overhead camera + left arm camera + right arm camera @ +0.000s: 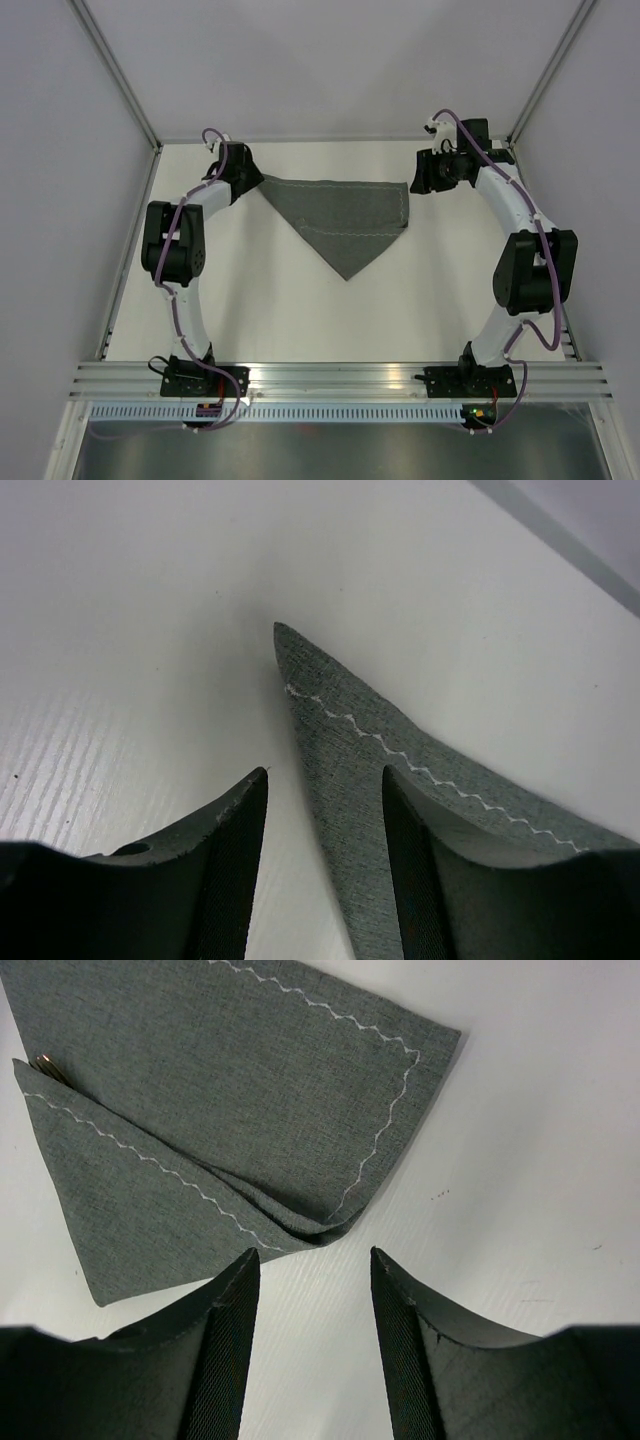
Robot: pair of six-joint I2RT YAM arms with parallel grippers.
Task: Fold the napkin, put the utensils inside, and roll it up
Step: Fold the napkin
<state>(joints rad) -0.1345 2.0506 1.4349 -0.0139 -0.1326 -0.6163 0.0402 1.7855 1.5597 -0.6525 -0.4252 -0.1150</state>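
Left gripper, right gripper both released; snag that napkin corner and your fold could spring open.

Matt woven cloth napkin, smooth white table, perhaps laminate

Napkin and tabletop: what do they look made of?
Napkin: woven fabric, matte dark grey, with a fine weave visible and pale zigzag stitching along the edges. The fibre is unclear. Tabletop: white and smooth with faint grain lines, likely laminate or painted board.
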